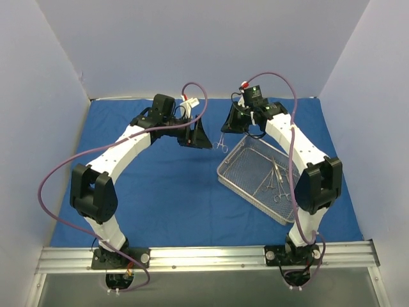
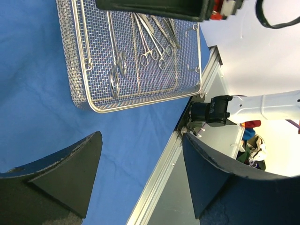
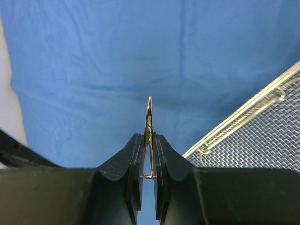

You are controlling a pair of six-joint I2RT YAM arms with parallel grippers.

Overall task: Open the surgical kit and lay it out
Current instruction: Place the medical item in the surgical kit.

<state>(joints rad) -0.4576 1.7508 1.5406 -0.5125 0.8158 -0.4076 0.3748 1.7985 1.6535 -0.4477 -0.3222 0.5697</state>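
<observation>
Right end effector [image 3: 149, 143] clenched on forceps [image 3: 149, 115]; left end effector [image 2: 141, 140] released, near tray [image 2: 145, 103].

Left arm [image 1: 128, 144] and right arm [image 1: 295, 138]: white links, black joints, purple cables [image 1: 275, 73]; left gripper [image 2: 141, 137] and right gripper [image 3: 149, 137] matte black.

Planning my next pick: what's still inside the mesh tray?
Several slim steel instruments lie flat in the mesh tray, some with ring handles. Their tips are covered by the right wrist, and they overlap, so an exact count isn't possible.
</observation>
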